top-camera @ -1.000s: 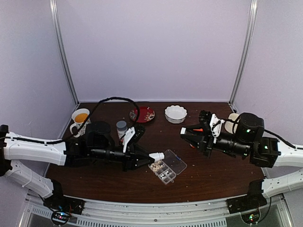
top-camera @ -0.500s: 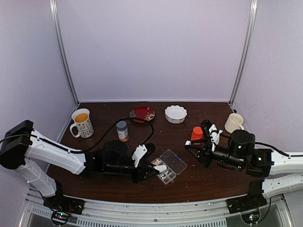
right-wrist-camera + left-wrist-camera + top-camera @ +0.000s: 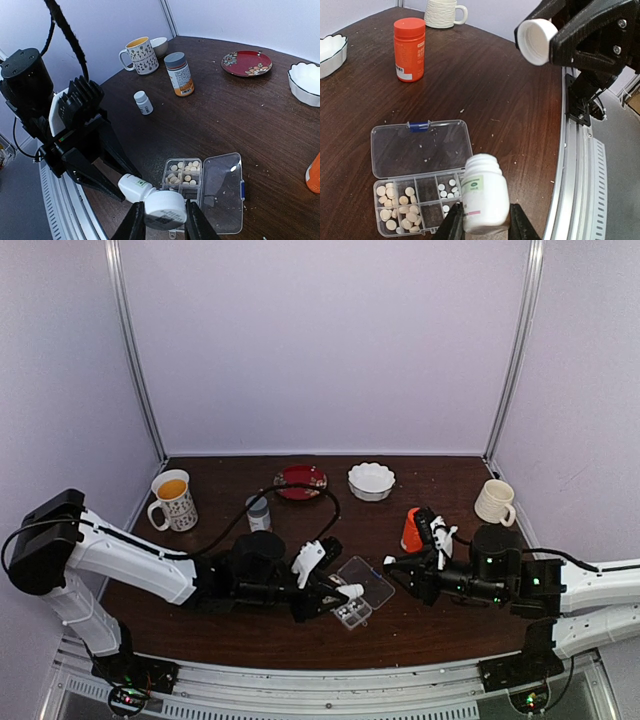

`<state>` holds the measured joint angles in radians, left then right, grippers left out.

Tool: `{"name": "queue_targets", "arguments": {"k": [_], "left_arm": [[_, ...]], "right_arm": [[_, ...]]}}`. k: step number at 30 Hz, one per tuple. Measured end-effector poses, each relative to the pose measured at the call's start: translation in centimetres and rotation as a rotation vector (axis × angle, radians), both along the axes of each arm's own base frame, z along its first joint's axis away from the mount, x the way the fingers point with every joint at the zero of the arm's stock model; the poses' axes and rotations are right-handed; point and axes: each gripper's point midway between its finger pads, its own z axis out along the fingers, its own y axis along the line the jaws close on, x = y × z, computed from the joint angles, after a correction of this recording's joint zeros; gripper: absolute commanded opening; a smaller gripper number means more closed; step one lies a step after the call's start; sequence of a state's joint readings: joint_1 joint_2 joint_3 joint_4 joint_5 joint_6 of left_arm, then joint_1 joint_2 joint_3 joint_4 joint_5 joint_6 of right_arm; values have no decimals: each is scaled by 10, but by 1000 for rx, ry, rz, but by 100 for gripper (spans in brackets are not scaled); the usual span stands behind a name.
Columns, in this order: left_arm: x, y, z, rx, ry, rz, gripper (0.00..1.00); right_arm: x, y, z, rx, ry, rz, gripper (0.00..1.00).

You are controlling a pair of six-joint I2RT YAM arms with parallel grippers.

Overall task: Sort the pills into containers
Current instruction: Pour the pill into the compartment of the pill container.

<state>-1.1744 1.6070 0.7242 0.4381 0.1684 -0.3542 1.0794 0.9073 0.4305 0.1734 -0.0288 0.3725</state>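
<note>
Pills (image 3: pixel 395 207) (mostly cream, a few smaller white ones) lie in the cells of the clear pill box (image 3: pixel 426 190), its lid open flat on the counter (image 3: pixel 510 100). My left jaws pinch a small white bottle (image 3: pixel 485 197) at the box's four o'clock corner, seen from my left wrist. My right jaws pinch a white cap (image 3: pixel 165 209). From above, an orange bottle (image 3: pixel 411 530) stands at the box's one o'clock.

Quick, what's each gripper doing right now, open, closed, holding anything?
Left gripper: closed on the white pill bottle.
Right gripper: closed on the white bottle cap.
</note>
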Motion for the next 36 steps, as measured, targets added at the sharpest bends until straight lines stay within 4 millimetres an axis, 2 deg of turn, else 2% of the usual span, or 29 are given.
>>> {"name": "queue_targets", "arguments": {"k": [6,11,19,23,28,36], "left_arm": [[1,-6,1,5,19,-2,0],[-1,-8,-6,28,40,-4,0],[-4,-10,-28,67,86,4,0],[-5,-11,-40,94,117,21,0],[1,-16,-36,86,130,59,0],[7,-19,-32,70,166,112,0]], "right_arm": [[0,0,0,20,26,-8,0],[3,-4,-4,24,77,-56,0],[6,-7,-8,40,148,-102,0],[6,-11,0,70,138,-111,0],[6,-16,12,99,110,-123,0],[6,-18,8,77,113,-125,0]]}}
